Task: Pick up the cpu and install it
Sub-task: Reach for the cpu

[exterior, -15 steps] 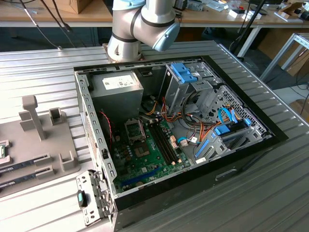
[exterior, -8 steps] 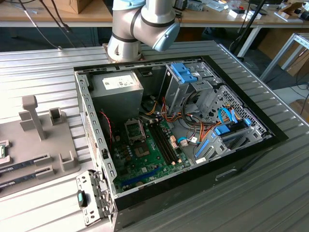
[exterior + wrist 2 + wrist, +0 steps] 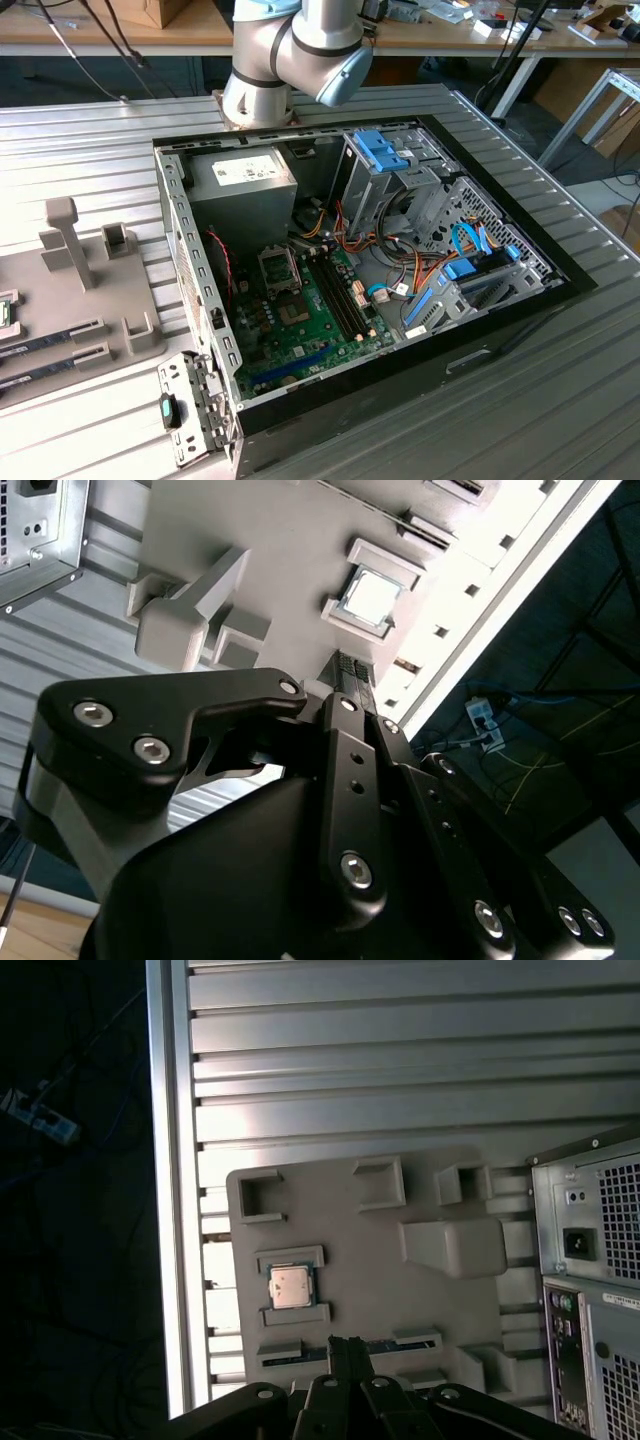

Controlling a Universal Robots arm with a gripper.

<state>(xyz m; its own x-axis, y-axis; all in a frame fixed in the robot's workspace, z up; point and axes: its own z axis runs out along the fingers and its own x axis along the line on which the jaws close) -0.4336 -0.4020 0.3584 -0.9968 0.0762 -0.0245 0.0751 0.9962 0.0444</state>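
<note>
The cpu (image 3: 291, 1286) is a small silver-grey square with a thin green edge. It lies flat in a bracketed pocket of the grey fixture plate (image 3: 380, 1290), and the second wrist view shows the cpu (image 3: 372, 595) in the same pocket. My gripper (image 3: 347, 1344) hangs well above the plate with its black fingers pressed together and nothing between them. In the second wrist view the gripper (image 3: 352, 668) has its tips short of the cpu, apart from it. The open computer case holds the green motherboard (image 3: 300, 315) with its silver socket frame (image 3: 278, 268).
The fixture plate (image 3: 90, 290) lies to the exterior view's left of the case, carrying raised grey blocks (image 3: 68, 240) and dark memory sticks (image 3: 50, 342). The power supply (image 3: 245, 190), drive cages (image 3: 400, 175) and cable bundles (image 3: 400, 270) crowd the case. The arm's elbow (image 3: 300, 50) stands behind it.
</note>
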